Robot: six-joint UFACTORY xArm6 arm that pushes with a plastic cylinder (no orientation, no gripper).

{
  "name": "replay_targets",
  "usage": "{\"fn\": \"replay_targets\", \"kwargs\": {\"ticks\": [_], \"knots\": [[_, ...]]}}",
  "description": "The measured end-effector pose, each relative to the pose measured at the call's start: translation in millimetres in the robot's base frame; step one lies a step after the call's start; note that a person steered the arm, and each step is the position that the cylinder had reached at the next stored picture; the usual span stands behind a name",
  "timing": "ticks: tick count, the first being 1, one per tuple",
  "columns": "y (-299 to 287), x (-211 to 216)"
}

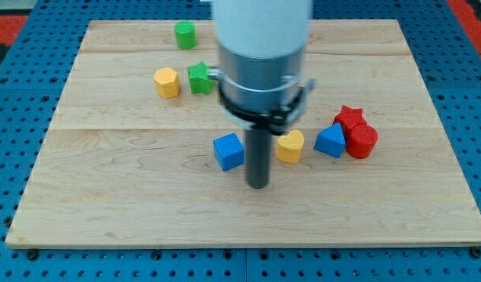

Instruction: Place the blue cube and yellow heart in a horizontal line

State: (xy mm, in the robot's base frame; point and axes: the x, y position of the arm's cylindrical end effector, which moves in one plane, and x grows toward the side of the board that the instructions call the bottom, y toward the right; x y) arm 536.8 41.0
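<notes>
Camera view: wooden board (107,211), then my tip (258,186), a bare rod without jaws, down between blue cube (229,151) on its left and yellow heart (290,146) on its right, just beside both, slightly below them.

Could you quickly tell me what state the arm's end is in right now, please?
No gripper: my tip holds nothing, resting on the board between the blue cube and the yellow heart.
</notes>
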Motion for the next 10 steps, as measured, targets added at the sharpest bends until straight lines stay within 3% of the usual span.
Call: {"fn": "replay_targets", "kwargs": {"ticks": [1,7,9,10], "knots": [[31,-14],[25,-29],[-36,0],[-72,-33]]}}
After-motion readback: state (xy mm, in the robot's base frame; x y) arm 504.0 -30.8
